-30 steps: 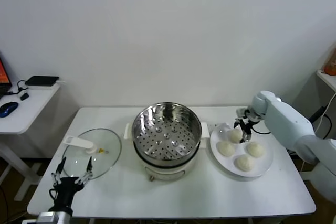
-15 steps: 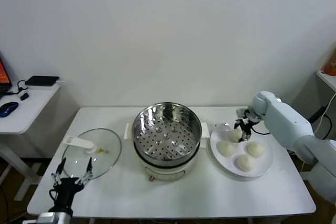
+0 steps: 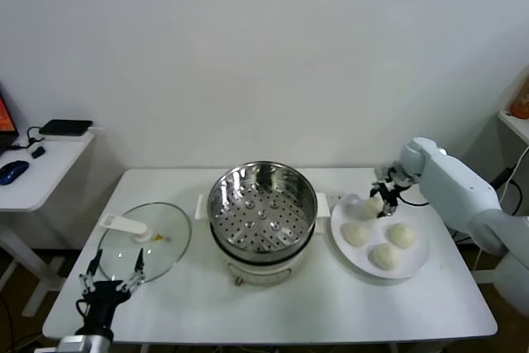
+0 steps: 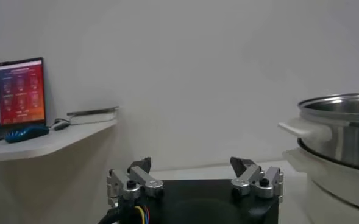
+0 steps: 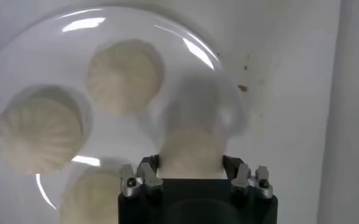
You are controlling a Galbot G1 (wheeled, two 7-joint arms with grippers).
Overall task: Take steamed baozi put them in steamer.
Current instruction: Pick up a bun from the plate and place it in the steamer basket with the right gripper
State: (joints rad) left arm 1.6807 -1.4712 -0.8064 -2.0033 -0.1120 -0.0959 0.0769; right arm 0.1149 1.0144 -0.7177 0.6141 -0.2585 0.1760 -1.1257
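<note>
one baozi (image 3: 373,205) is sitting pinched in the right gripper (image 3: 380,202) at centre right, lifted just above the white plate (image 3: 417,262) where three baozi are lying. the steamer (image 3: 262,206) is standing mid-frame on the white table (image 3: 331,307). the left gripper (image 3: 110,280), lower left, is spread wide beside the glass lid (image 3: 145,250). no readable writing is showing.

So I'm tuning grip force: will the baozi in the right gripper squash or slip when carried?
The baozi looks soft and rounded, so it would likely dent if squeezed hard. The right gripper holds it at its sides above the plate. Its smooth skin may slip, and it would probably roll if dropped.
</note>
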